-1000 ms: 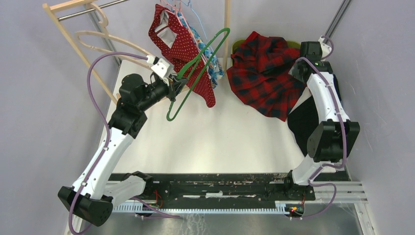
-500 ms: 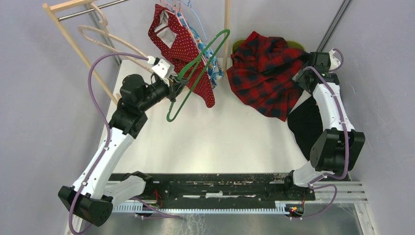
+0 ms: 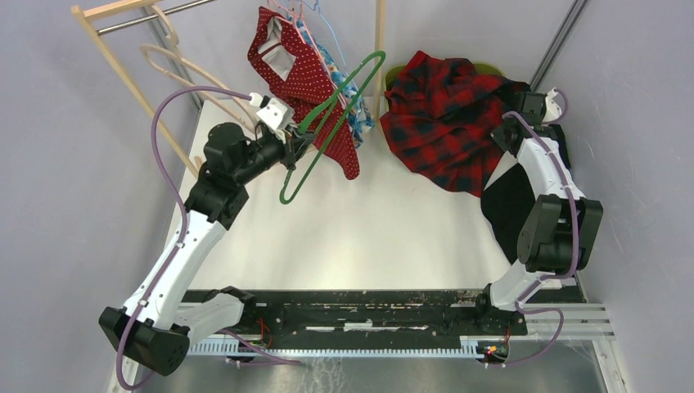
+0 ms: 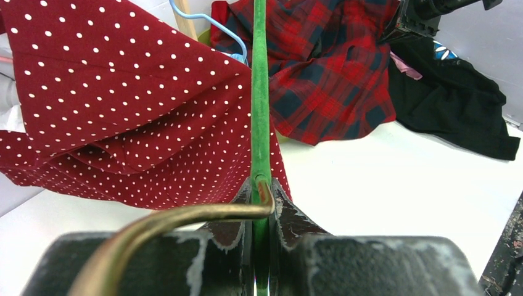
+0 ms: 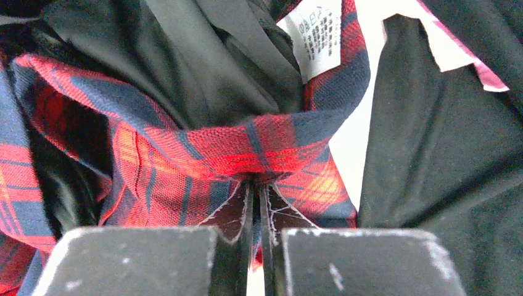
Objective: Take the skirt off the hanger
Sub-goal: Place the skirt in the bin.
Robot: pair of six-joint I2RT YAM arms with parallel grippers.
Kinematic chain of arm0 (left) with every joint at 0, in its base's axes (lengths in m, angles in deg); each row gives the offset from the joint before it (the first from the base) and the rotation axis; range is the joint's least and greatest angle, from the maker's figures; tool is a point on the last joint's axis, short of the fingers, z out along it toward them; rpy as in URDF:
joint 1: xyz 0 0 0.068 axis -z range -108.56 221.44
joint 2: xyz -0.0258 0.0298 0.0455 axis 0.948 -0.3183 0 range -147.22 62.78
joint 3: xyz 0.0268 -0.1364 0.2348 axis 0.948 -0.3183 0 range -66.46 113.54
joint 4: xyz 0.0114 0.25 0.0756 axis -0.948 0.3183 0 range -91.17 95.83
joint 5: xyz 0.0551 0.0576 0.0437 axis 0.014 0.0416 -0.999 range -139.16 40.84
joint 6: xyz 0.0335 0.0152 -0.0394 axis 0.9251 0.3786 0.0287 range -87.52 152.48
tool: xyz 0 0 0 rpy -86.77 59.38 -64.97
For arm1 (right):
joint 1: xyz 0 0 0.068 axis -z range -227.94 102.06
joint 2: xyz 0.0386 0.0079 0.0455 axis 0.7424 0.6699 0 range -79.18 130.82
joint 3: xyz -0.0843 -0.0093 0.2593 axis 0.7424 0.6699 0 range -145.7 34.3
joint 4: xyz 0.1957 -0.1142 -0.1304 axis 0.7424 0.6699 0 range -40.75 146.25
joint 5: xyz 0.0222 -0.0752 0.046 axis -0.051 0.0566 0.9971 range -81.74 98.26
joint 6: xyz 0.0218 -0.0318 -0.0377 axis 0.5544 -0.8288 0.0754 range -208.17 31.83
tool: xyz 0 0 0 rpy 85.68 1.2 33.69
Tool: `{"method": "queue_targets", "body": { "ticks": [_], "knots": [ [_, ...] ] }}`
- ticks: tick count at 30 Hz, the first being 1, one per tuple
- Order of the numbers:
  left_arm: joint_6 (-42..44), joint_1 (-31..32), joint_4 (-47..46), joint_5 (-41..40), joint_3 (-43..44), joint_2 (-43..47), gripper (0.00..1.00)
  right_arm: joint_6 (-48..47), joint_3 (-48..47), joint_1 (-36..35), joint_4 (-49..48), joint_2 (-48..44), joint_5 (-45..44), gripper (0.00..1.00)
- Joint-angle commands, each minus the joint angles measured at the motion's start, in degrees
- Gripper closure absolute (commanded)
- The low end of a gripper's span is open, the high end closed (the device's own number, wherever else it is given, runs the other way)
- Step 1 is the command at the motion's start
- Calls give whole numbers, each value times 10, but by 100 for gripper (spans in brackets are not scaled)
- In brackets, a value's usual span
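Note:
The red plaid skirt [image 3: 442, 123] lies bunched at the back right of the table, off the green hanger [image 3: 331, 115]. My right gripper [image 3: 502, 135] is at the skirt's right edge. In the right wrist view that gripper [image 5: 257, 188] is shut on a fold of the plaid skirt [image 5: 203, 148] near its white label. My left gripper [image 3: 293, 146] holds the bare green hanger up in the air. In the left wrist view its jaws [image 4: 261, 185] are shut on the green hanger [image 4: 259, 92], whose brass hook [image 4: 185, 216] curls across the fingers.
A red polka-dot garment [image 3: 307, 74] hangs with other hangers from the wooden rack [image 3: 123, 65], right behind the green hanger. A black garment [image 3: 507, 201] lies at the table's right edge under my right arm. Wooden hangers [image 3: 180, 70] hang at the left.
My right gripper was open and has shut on the plaid skirt's edge; it moved down a little and turned, and the skirt looks about the same. The left arm and hanger barely moved.

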Motion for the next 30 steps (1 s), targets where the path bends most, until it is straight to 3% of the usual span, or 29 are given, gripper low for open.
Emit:
{"method": "queue_targets", "body": {
  "ticks": [1,6,14,20,23,27,28,30],
  "knots": [
    [18,2,-22,7,20,-5,97,-10,-16,-1,-20,-12,-17,99],
    [17,1,-28,10,24,-15,97,2,-34,-1,3,-66,-47,99],
    [15,2,-45,19,26,-29,97,71,-196,-6,-31,-75,5,99],
    [11,3,-53,24,26,-36,97,150,-404,-17,-145,83,134,99],
    [11,3,-50,21,26,-36,97,216,-500,-24,-266,173,186,99],
    [11,2,-46,20,28,-38,97,281,-778,-44,-209,376,220,99],
    [10,2,-44,18,30,-39,97,296,-799,-49,-208,407,224,99],
    [12,2,-39,14,34,-41,97,299,-753,-63,-205,415,226,99]
  ]
}}
